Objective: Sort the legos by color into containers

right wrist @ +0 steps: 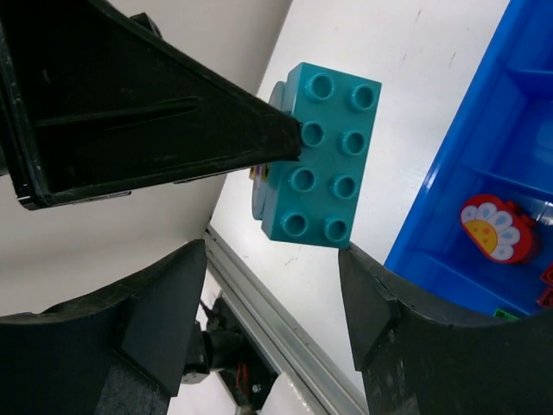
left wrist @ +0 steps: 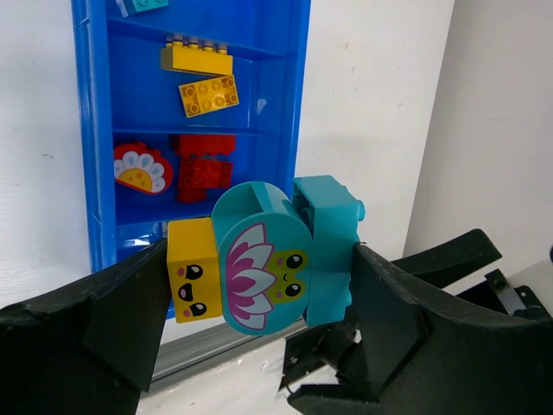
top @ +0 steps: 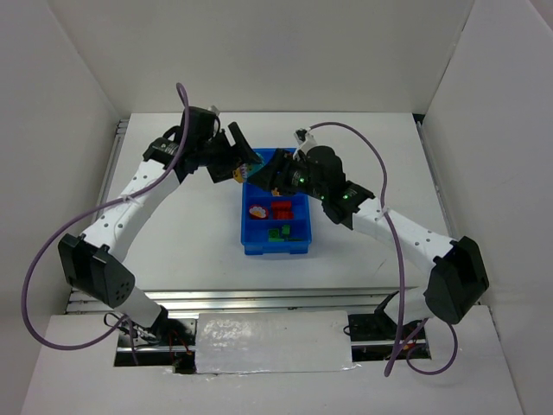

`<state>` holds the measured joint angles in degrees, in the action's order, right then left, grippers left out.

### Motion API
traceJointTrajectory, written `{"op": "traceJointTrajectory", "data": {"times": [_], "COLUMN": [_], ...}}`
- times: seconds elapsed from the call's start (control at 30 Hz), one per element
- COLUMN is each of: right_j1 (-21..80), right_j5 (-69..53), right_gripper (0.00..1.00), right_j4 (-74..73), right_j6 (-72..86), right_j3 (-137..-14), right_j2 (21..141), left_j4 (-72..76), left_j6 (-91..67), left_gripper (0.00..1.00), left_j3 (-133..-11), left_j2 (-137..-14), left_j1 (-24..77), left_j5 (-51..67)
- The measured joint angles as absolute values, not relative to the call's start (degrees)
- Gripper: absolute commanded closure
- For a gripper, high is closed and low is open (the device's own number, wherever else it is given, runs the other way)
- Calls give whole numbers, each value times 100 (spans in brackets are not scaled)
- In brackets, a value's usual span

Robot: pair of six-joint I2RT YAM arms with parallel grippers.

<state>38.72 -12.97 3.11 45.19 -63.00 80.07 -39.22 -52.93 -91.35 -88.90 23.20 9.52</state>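
Note:
My left gripper is shut on a joined cluster held in the air: a yellow face brick, a round teal lotus piece and a teal brick. In the top view it hovers over the far left corner of the blue tray. My right gripper is open, its jaws spread just under the teal brick, one fingertip close to the brick's corner. The tray holds yellow bricks, red bricks, a red flower piece and green bricks.
White walls enclose the white table on three sides. A metal rail runs along the table edge below the grippers. The two arms meet over the tray's far end, hiding its farthest compartment in the top view.

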Motion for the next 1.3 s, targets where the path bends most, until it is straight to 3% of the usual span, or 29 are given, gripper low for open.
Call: {"op": "traceJointTrajectory", "data": {"times": [0.37, 0.47, 0.5, 0.57, 0.63, 0.7, 0.73, 0.8, 0.83, 1.07, 1.3], "right_j1": [3874, 3874, 3879, 3872, 3824, 3811, 3804, 3795, 3789, 3553, 2875], "right_j5": [-893, -913, -934, -974, -1081, -1179, -1245, -1369, -1435, -1957, -2749], "right_gripper": [33, 53, 67, 75, 95, 100, 100, 100, 100, 100, 100], "right_j4": [342, 395, 436, 432, 534, 659, 760, 1028, 1146, 1846, 1994], "right_j6": [4556, 4547, 4543, 4615, 4628, 4547, 4523, 4488, 4475, 4504, 4670], "right_j3": [-6344, -6346, -6346, -6342, -6342, -6324, -6285, -6139, -6064, -5332, -4978], "right_j2": [8079, 8079, 8079, 8079, 8084, 8082, 8082, 8062, 8049, 7614, 6805], "left_j4": [-3894, -3883, -3868, -3820, -3745, -3721, -3719, -3699, -3682, -3413, -2418], "left_j6": [-5443, -5441, -5446, -5439, -5446, -5439, -5441, -5419, -5413, -4971, -4123], "left_gripper": [100, 100, 100, 100, 100, 87, 66, 33, 2, 1, 1], "left_j3": [-9070, -9043, -9028, -9008, -9008, -9002, -8984, -8923, -8866, -8768, -8661], "left_j2": [-8654, -8632, -8632, -8615, -8597, -8556, -8523, -8440, -8385, -8274, -7979], "left_j1": [2412, 2447, 2460, 2464, 2475, 2488, 2488, 2491, 2491, 2547, 2467], "left_j5": [1028, 1013, 1004, 1011, 980, 932, 919, 902, 904, 1406, 2731]}}
